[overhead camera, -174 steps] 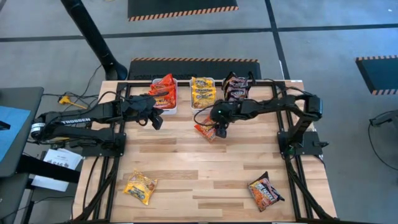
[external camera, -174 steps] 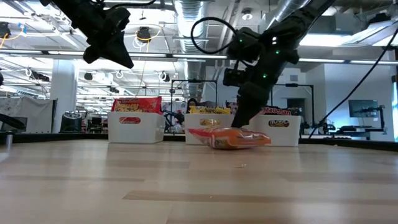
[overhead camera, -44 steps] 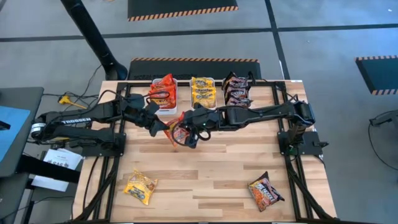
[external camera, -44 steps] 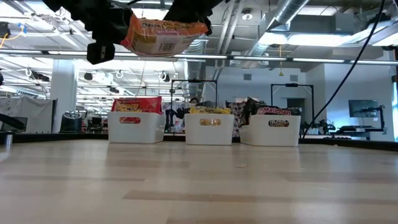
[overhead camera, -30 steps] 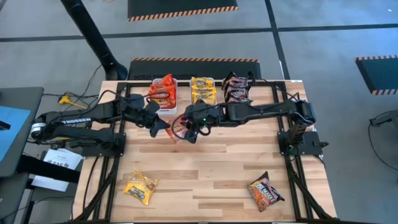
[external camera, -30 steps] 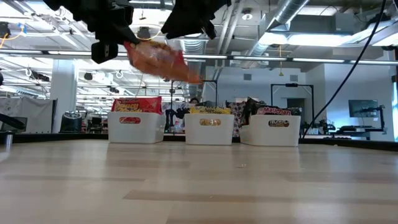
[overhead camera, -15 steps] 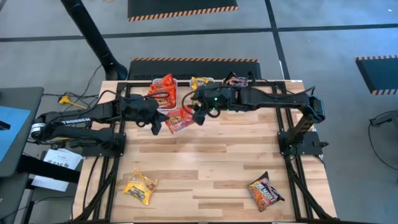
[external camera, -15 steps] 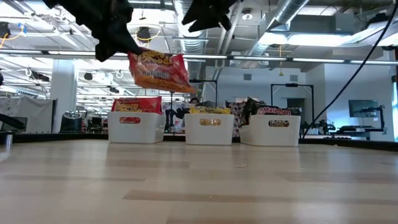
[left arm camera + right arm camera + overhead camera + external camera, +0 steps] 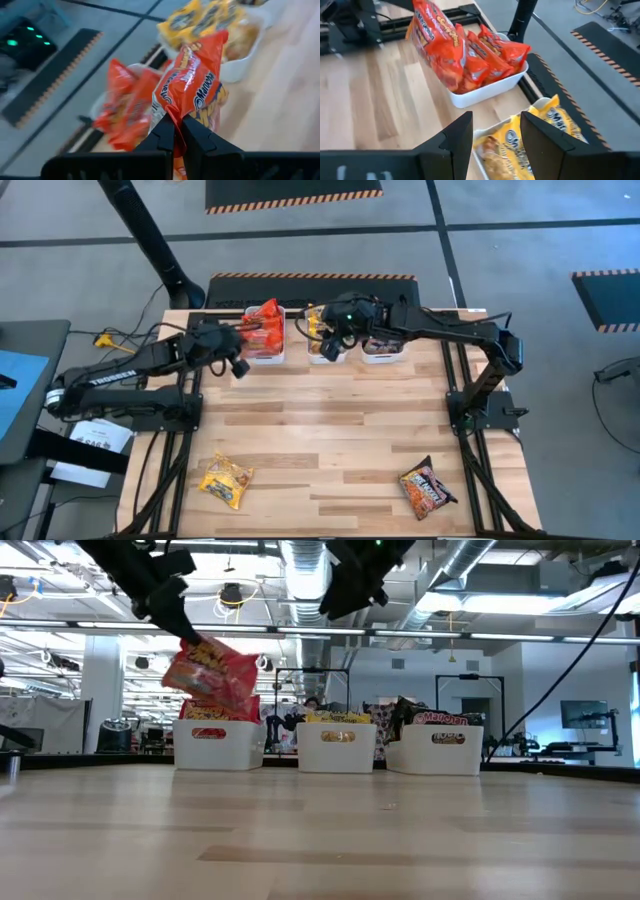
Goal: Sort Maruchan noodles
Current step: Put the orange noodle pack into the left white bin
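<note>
My left gripper (image 9: 237, 356) is shut on a red noodle packet (image 9: 192, 90), held in the air beside the left white tub (image 9: 266, 356) of red packets; the packet also shows in the low view (image 9: 212, 675). My right gripper (image 9: 495, 135) is open and empty above the middle white tub (image 9: 327, 356) of yellow packets. The right white tub (image 9: 385, 355) holds dark packets. A yellow packet (image 9: 225, 480) and a dark packet (image 9: 428, 488) lie flat on the table near its front edge. My left gripper pinches the red packet's crimped end edge (image 9: 172, 116) between its two fingers. The fingers come slanting down from the table's left. The packet (image 9: 205, 670) hangs tilted below and beyond the fingers, clear of the table and the tub.
The three white tubs stand in a row at the table's far edge. The black frame rails (image 9: 190, 400) run along both sides of the table. The wooden middle of the table (image 9: 330, 430) is bare.
My right gripper has let go of the red packet and gone toward the far edge, over the middle tub. My left gripper has taken the packet and holds it beside the left tub; the packet now hangs higher and tilted.
</note>
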Tool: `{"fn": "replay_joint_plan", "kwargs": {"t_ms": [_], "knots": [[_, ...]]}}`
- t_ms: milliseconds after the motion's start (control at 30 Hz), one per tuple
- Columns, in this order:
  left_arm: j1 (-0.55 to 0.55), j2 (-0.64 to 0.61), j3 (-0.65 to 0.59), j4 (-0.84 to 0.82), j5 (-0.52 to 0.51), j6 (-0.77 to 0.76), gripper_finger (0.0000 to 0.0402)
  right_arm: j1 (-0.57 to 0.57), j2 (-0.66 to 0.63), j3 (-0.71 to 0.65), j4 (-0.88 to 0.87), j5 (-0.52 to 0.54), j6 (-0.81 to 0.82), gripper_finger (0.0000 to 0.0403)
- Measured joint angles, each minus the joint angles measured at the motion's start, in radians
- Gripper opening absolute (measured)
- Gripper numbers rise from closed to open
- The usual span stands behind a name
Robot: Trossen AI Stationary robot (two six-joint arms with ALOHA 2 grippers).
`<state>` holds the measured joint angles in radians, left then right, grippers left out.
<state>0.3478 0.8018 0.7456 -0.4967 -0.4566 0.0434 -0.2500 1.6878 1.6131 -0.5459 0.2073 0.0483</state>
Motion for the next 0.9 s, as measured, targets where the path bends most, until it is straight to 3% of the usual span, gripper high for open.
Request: {"fn": "replay_joint_plan", "kwargs": {"t_ms": [133, 400, 900], "knots": [[0.067, -0.005, 0.000, -0.005, 0.015, 0.049, 0.0000, -0.023, 0.000, 0.000, -0.004, -0.003, -0.053, 0.0187], [0.176, 0.078, 0.000, 0.027, 0.157, 0.039, 0.0000, -0.057, 0.000, 0.000, -0.031, -0.003, -0.087, 0.0187], [0.218, 0.272, 0.001, 0.092, 0.147, 0.021, 0.0000, -0.087, 0.001, 0.000, -0.031, -0.004, -0.083, 0.0187]]}}
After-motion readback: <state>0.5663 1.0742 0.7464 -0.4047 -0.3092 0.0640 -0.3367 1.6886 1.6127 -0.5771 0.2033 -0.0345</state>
